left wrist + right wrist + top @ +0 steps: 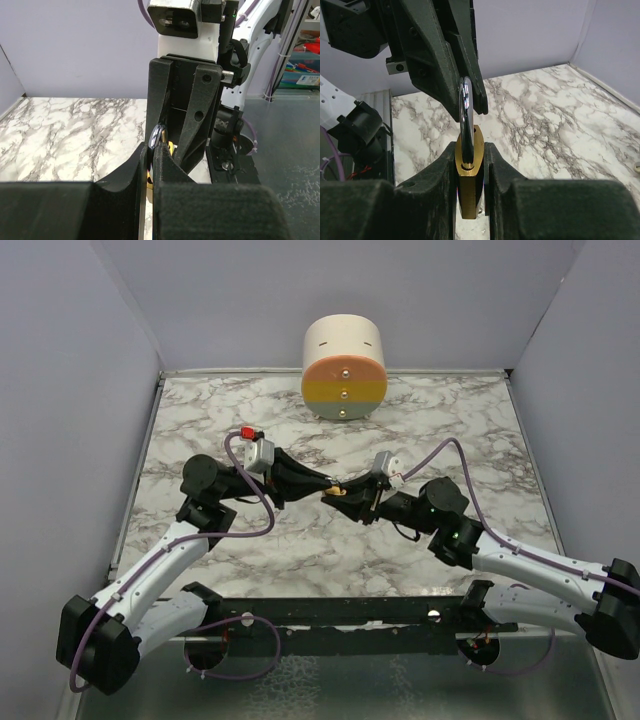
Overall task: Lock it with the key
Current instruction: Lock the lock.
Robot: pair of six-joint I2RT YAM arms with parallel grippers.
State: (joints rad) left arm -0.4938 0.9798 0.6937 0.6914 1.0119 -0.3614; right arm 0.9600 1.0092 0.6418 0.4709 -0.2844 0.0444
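Observation:
A brass padlock (346, 493) hangs between both grippers above the middle of the marble table (450, 420). My right gripper (470, 156) is shut on the padlock's brass body (470, 172), one finger on each flat side. The silver shackle (465, 117) rises from the body with one leg seated in it. My left gripper (151, 150) is shut on the shackle (156, 136), and its black fingers (437, 60) show at the top of the right wrist view. The two grippers meet tip to tip in the top view. The key is hidden.
A cream cylinder with an orange, yellow and green striped face (344, 365) stands at the back middle of the table. Grey walls close the left, back and right sides. A black rail (350, 610) with the arm bases runs along the near edge.

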